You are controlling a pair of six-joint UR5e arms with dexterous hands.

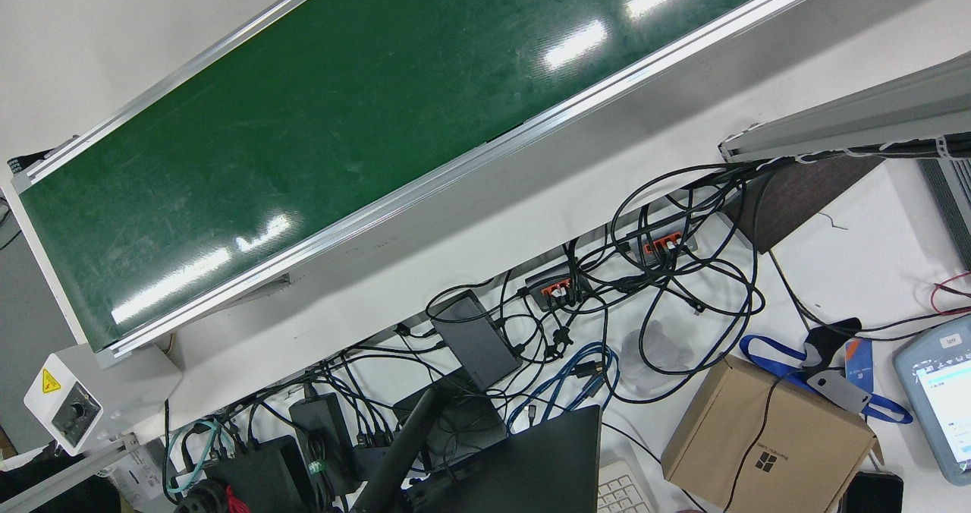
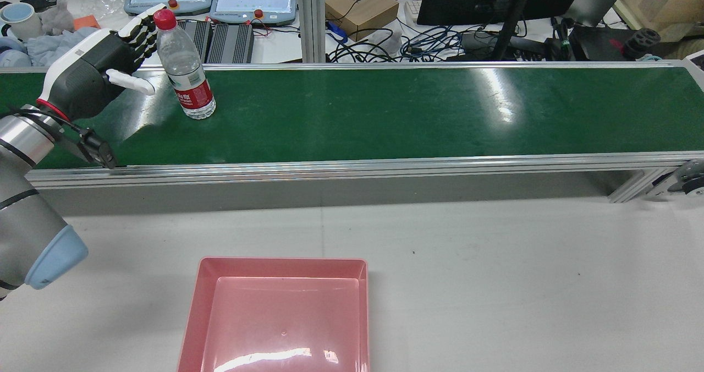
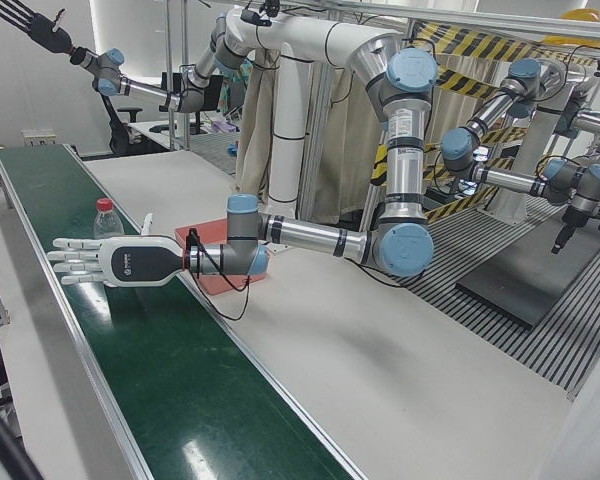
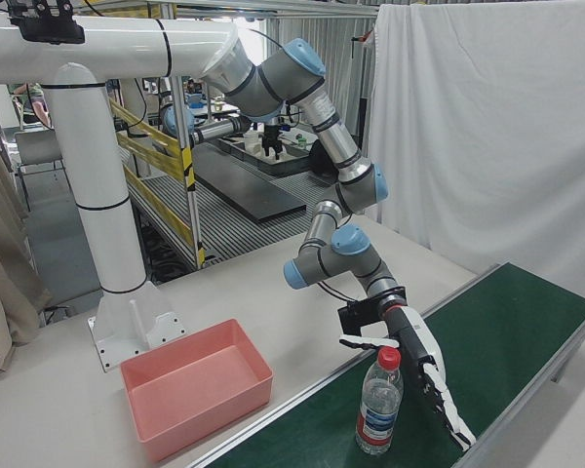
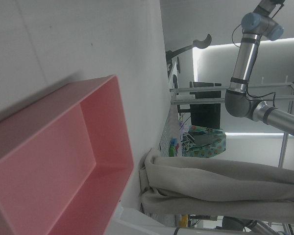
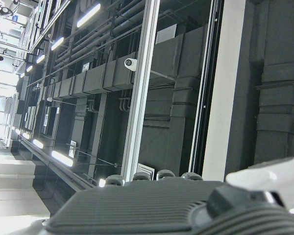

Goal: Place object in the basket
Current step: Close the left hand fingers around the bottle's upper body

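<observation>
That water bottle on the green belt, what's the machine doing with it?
The robot's left arm has its robot hand beside a water bottle that stands upright on the green conveyor belt. The fingers are spread open and it has not gripped the bottle yet. A pink basket sits empty on the white table in front of the belt, apparently where the bottle is meant to go. The other arm is raised high, out of the way, with its hand open.

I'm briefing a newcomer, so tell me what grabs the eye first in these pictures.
First, the water bottle with a red cap, upright on the green belt near its left end in the rear view. The left hand is right beside it, fingers spread, not yet gripping. Then the empty pink basket on the white table in front of the belt.
</observation>
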